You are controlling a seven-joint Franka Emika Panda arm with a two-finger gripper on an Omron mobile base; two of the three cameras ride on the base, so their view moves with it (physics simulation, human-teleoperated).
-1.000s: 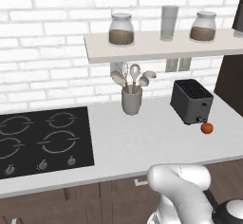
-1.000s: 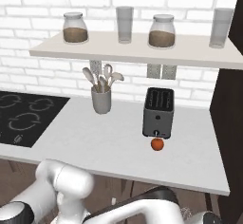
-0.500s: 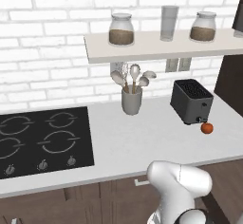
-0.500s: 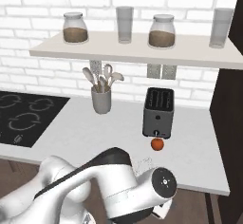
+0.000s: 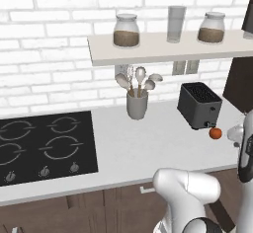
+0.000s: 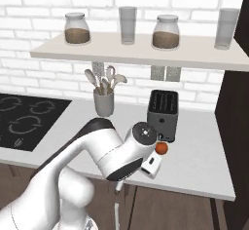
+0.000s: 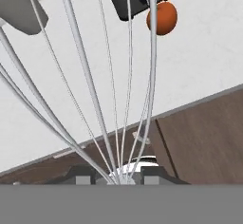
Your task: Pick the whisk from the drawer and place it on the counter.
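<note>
End effector [image 7: 126,180] clamped on whisk [image 7: 114,99], out over the table [image 7: 204,76] edge.
Picked up from drawer already; left to do: set down on table near toaster [image 6: 163,109].

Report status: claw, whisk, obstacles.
Claw shut on whisk. Whisk raised off the counter, not placed. Toaster and orange ball ahead.
</note>
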